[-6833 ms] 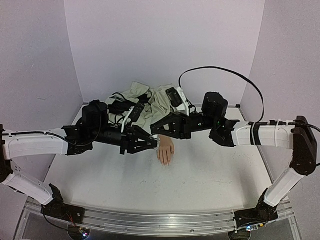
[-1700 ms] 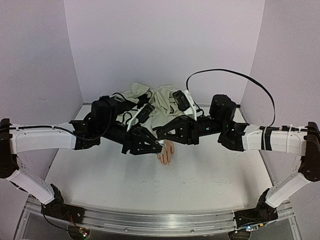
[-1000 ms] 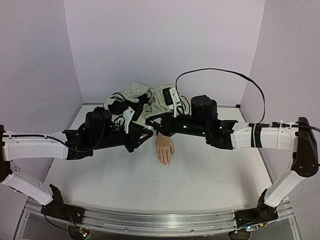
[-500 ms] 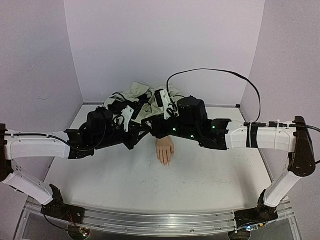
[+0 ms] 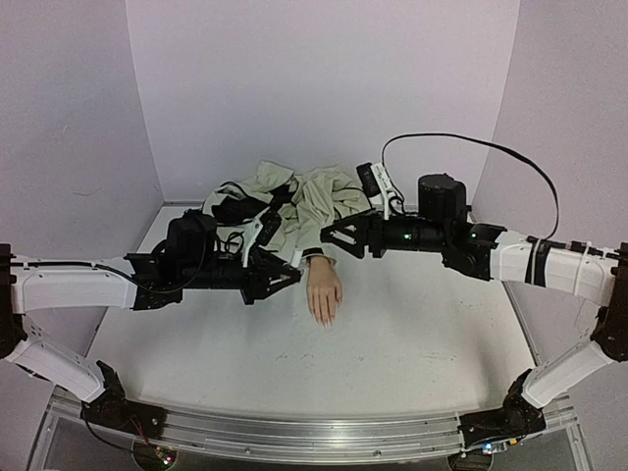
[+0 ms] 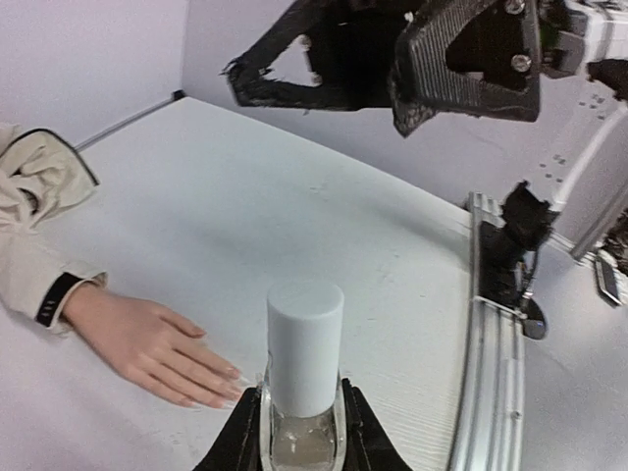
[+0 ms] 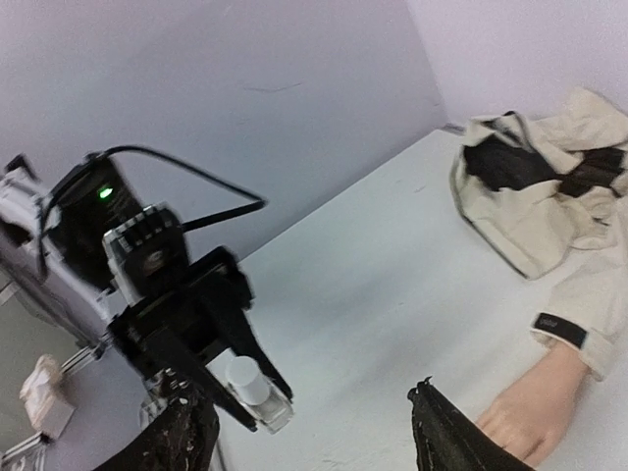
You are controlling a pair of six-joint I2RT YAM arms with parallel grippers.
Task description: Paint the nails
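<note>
Left fingers [image 6: 238,446] clamped on small white-capped clear glass bottle [image 6: 304,353]; right fingers [image 7: 442,446] apart, empty.
Nails [image 6: 234,375] of the pale peach mannequin hand [image 5: 323,289] lie near the bottle, palm down; the bare white table [image 5: 412,343] runs open from them to the near metal rail [image 5: 314,432].

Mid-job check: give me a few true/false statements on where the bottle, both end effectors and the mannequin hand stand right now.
1. The left end effector is shut on the bottle. True.
2. The bottle's white cap is off. False: the cap sits on the bottle.
3. The right end effector grips a brush. False: its jaws are open and hold nothing.
4. The mannequin hand lies palm down on the table, fingers toward the arm bases. True.
</note>
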